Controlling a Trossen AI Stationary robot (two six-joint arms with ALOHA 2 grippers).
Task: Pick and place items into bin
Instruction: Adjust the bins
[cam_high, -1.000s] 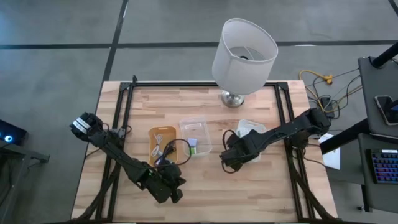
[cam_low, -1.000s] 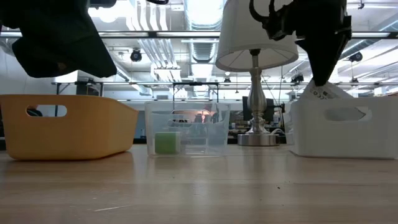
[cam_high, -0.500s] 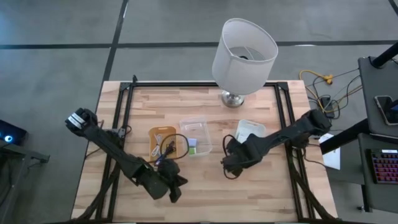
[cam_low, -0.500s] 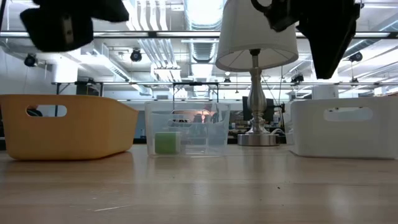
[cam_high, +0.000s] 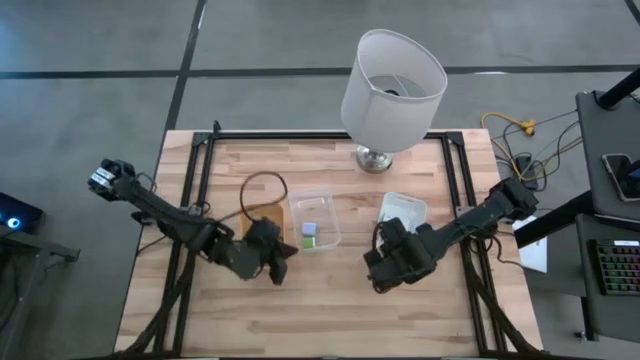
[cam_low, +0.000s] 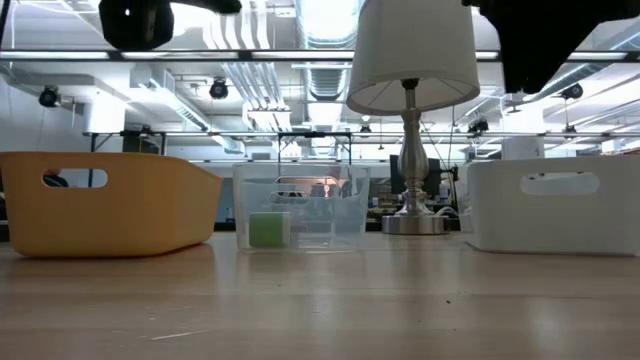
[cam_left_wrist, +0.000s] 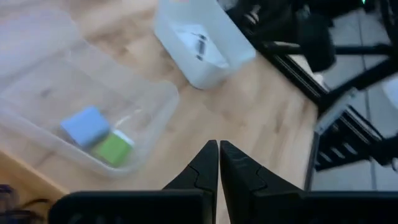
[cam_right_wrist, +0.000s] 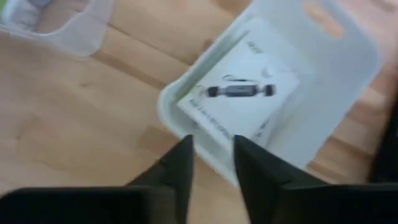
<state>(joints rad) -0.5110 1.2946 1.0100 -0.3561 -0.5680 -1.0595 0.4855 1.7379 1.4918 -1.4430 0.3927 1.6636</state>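
Left gripper (cam_left_wrist: 219, 163) shut, empty-looking in its wrist view, above the yellow bin (cam_low: 110, 200); a dark cable (cam_high: 262, 182) loops just beyond that bin. Right gripper (cam_right_wrist: 211, 163) slightly parted, holding nothing, near the white bin (cam_right_wrist: 336, 81), where a card (cam_right_wrist: 239, 93) lies. Green block (cam_left_wrist: 113, 149) and blue block (cam_left_wrist: 85, 124) sit in the clear bin (cam_left_wrist: 155, 102). Next pick: open wide first, descend straight over the cable, avoid bin walls.

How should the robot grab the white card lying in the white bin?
The white card lies flat in the white bin, so probably come straight down from above and pinch one long edge. The bin's walls block any sideways approach, and the flat face offers nothing to squeeze.
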